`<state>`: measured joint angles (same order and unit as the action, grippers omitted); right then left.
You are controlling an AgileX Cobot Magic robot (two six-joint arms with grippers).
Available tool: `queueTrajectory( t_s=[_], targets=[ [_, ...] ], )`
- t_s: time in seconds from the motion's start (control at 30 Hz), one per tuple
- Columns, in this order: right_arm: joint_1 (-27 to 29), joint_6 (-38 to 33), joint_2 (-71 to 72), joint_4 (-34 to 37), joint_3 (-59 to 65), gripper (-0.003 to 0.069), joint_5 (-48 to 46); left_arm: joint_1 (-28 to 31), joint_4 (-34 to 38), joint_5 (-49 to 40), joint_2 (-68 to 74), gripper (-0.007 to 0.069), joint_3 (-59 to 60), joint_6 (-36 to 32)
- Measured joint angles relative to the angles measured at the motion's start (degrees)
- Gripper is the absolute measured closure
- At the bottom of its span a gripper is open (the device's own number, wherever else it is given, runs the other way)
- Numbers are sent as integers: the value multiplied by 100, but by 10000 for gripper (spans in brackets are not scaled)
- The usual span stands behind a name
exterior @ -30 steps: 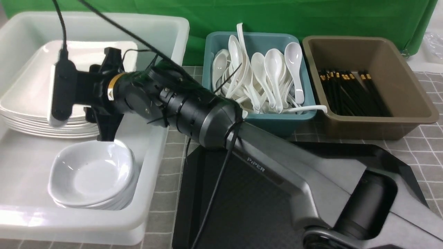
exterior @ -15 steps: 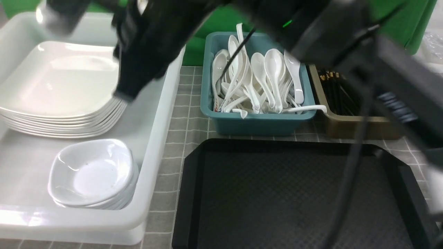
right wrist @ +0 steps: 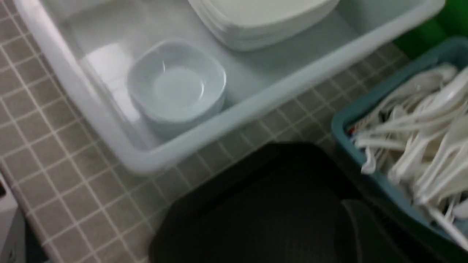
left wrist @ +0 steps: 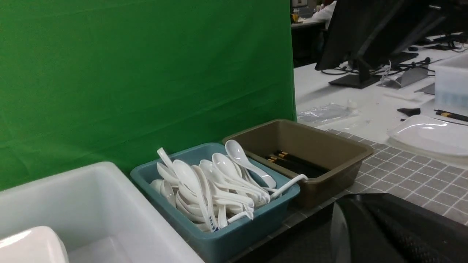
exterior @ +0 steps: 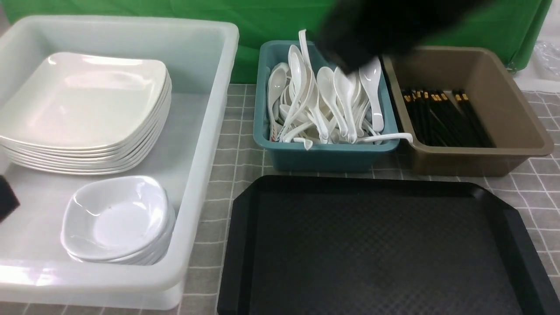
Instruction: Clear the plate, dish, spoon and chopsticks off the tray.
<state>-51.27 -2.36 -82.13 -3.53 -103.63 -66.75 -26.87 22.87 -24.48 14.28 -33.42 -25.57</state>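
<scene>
The black tray [exterior: 376, 249] lies bare at the front. The plate [exterior: 87, 96] tops a stack of like plates in the white tub [exterior: 210, 144]. Nearer in that tub, the dish [exterior: 116, 218] tops a stack of small dishes. White spoons [exterior: 326, 100] fill the teal tub. Black chopsticks [exterior: 442, 116] lie in the brown tub. My right arm [exterior: 372, 30] is a dark blur high above the teal tub. In its wrist view the right gripper [right wrist: 369, 237] looks shut and empty over the tray [right wrist: 256, 204]. The left gripper [left wrist: 365, 233] is shut and empty far to the left of the tray.
The teal tub [exterior: 323, 153] and brown tub [exterior: 516, 118] stand side by side behind the tray. A green cloth [exterior: 271, 17] hangs at the back. A grey checked cloth [exterior: 227, 131] covers the table. A black part of the left arm [exterior: 6, 203] shows at the left edge.
The right arm has lifted off the plate stack in the white tub and swung up and to the right. Its jaws have gone from open to shut. The left arm has risen a little and shifted sideways.
</scene>
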Motion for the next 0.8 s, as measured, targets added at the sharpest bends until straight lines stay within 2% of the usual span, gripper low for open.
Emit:
queueTrajectory(
  t_s=[0.1,0.3,0.67,0.8],
  targets=[
    [0,190,654,10,928,625,19,0,40,363,-50,613,354,-18],
    [0,328,1421,42,2003,608,14,0,-53,427,-50,613,719,-24],
    [47,333,1547,68,2105,580,323,0,-328,343,-50,613,814,-29],
    [431,65,1936,191,2142,574,743,0,-353,337,-50,613,814,-26]
  ],
)
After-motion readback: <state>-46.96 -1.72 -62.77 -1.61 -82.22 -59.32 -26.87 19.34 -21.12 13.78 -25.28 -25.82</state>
